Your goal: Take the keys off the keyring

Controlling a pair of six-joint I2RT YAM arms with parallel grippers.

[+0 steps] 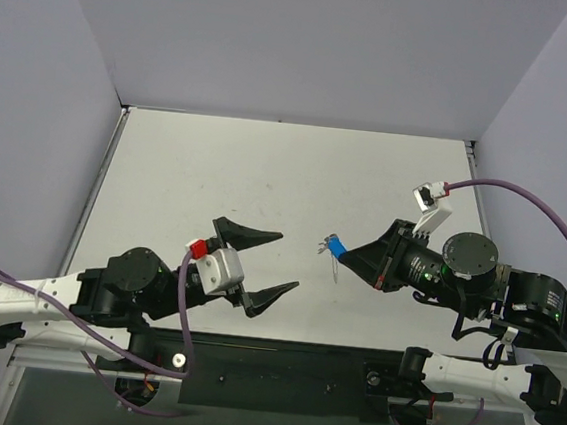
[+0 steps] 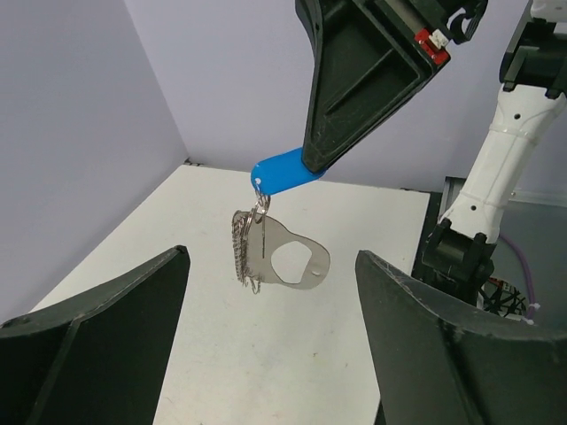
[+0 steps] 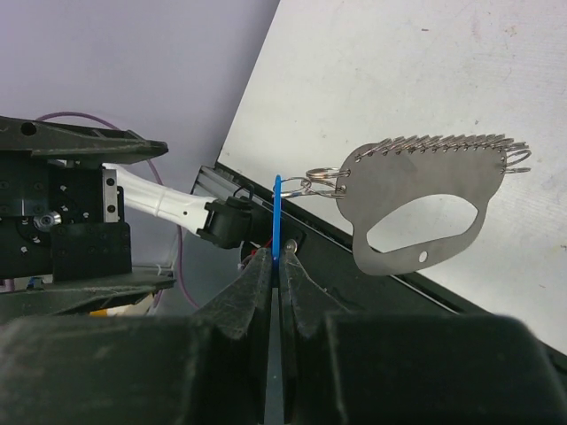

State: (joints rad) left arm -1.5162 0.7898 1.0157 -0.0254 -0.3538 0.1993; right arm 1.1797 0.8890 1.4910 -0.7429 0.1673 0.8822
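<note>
Though tiny overhead, keyring (image 3: 416, 173) plain at wrist, seemingly chain-edged, under blue key (image 2: 285, 170).

- Even, diffuse overhead light; soft, faint shadows on table (image 1: 216, 186).
- Top view sharp.
- Right wrist view: right gripper (image 3: 276, 261) blurred close-up, blue key (image 3: 276, 212) sharp.

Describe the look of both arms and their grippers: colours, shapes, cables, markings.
Both arms have white links and rounded black joints. The left arm carries a pale grey wrist block with a red patch and a purple cable. The right arm has a white wrist camera, a second purple cable and green lights. The left gripper and right gripper have black, tapering wedge fingers.
</note>
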